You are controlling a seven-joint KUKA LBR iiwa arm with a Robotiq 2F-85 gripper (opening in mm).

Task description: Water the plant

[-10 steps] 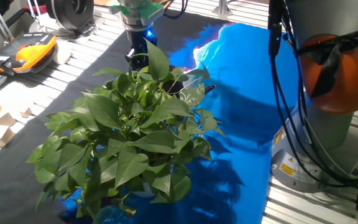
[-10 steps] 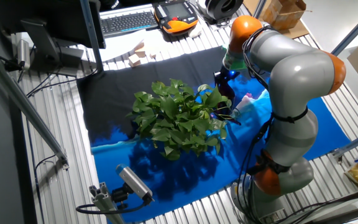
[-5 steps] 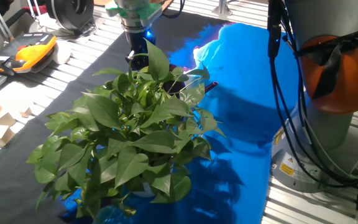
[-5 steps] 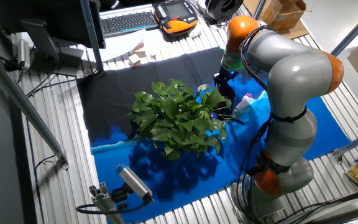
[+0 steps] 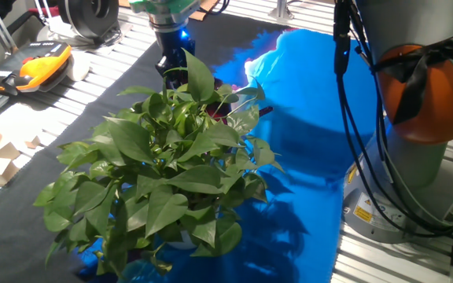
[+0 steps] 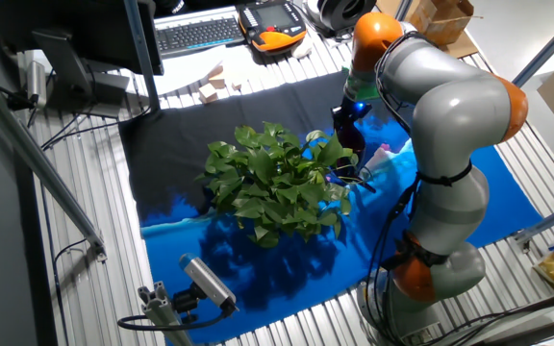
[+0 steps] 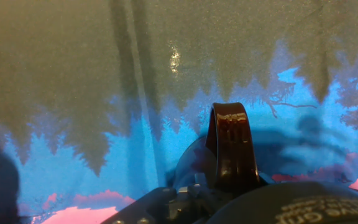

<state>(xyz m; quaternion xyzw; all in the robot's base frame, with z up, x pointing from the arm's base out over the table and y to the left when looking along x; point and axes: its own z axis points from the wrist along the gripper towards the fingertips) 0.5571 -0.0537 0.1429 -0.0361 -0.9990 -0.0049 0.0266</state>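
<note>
Leaves of the plant (image 5: pixel 160 173) fill the middle of the cloth (image 5: pixel 305 149), and your gripper (image 5: pixel 173 67) stands at the plant's 12 o'clock edge in one fixed view, just above the outer leaves. A dark cup (image 7: pixel 230 152) seems held there, probably to pour near the pot, and the jaws stand partly open, closed on its handle.
</note>
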